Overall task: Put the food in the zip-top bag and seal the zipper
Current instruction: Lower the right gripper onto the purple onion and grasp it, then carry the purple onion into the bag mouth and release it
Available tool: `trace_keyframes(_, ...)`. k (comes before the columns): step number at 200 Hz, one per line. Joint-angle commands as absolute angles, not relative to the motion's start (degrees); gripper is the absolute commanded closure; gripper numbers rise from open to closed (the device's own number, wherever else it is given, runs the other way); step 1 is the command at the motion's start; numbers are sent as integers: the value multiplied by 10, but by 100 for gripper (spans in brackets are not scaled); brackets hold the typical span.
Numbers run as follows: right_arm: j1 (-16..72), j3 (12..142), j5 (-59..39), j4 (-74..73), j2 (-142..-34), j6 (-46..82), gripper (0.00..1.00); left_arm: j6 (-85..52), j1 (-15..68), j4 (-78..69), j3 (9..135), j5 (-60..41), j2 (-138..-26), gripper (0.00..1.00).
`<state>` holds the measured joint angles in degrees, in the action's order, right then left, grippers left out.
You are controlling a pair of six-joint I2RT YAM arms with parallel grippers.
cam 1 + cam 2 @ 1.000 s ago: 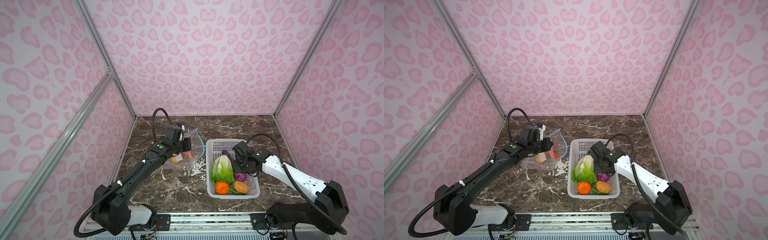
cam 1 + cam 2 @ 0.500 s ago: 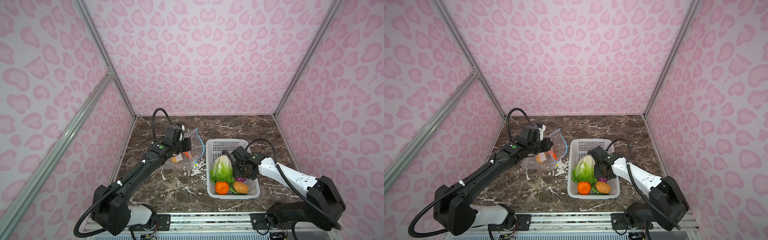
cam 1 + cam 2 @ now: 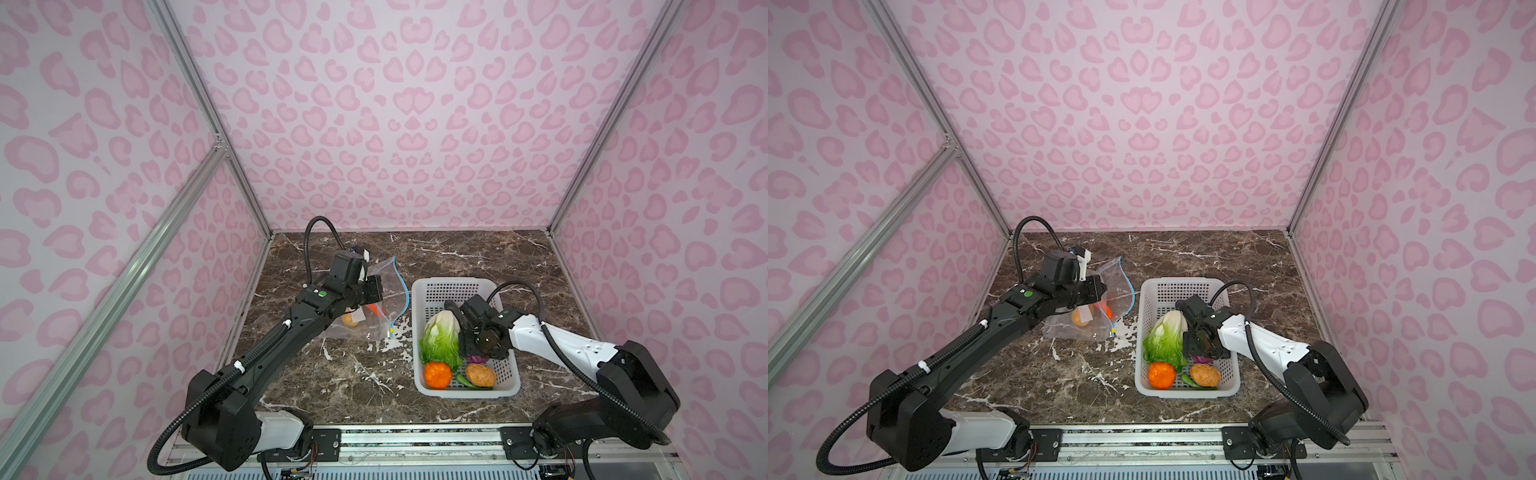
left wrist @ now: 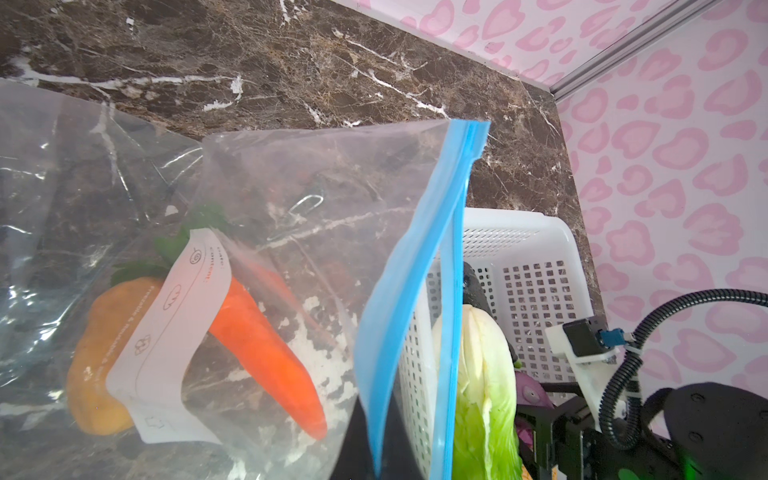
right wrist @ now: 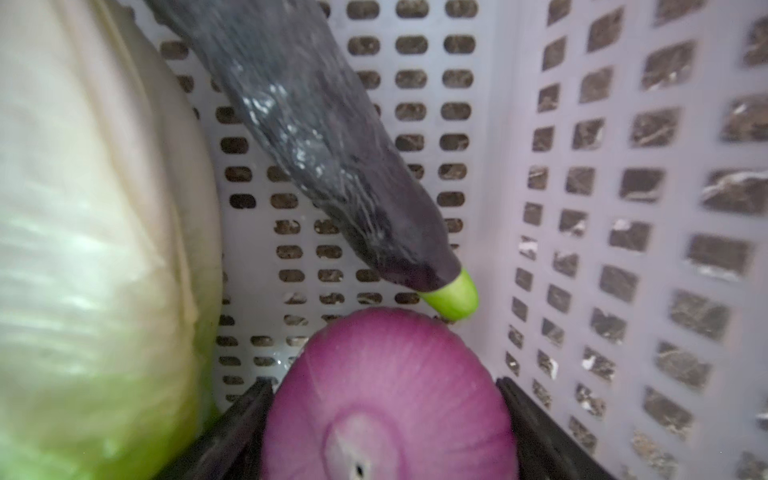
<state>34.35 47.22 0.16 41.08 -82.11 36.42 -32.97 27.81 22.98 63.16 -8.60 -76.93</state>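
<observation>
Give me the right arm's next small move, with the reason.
Probably close the right pincer on the purple onion: its jaws stand open on either side of it in the basket, while the left pincer holds the zip-top bag up alongside.

Onion (image 3: 476, 358) mostly hidden under right pincer (image 3: 480, 350)

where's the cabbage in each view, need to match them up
In a top view: cabbage against the left wall of the white basket.
In a top view: cabbage, same spot.
Left wrist: cabbage just past the blue zipper.
Right wrist: cabbage beside the purple onion.
Shared landmark: the white basket.
</observation>
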Motion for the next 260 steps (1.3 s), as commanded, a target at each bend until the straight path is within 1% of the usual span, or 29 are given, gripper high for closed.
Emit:
trace_keyframes(1,343,463,-1,406,-819,372,15,-330,278,219,630,-86,-766,98)
trace_keyframes(21,344,458,-12,398,-821,377,16,-330,278,219,630,-86,-766,98)
trace_keyframes(105,338,477,10,417,-790,374,36,-331,278,220,629,-83,-763,98)
trace_keyframes(147,295,536,24,457,-750,333,38,-331,278,220,629,-82,-761,98)
trace_keyframes(175,277,589,16,439,-732,303,39,-331,278,220,629,-84,-764,98)
trace_keyframes(199,278,616,-31,363,-730,283,41,-331,278,219,630,-84,-766,98)
trace_keyframes(235,283,615,-166,158,-755,313,44,-331,278,220,631,-86,-770,98)
trace_keyframes(260,312,679,-191,139,-810,297,44,-330,278,221,631,-85,-768,98)
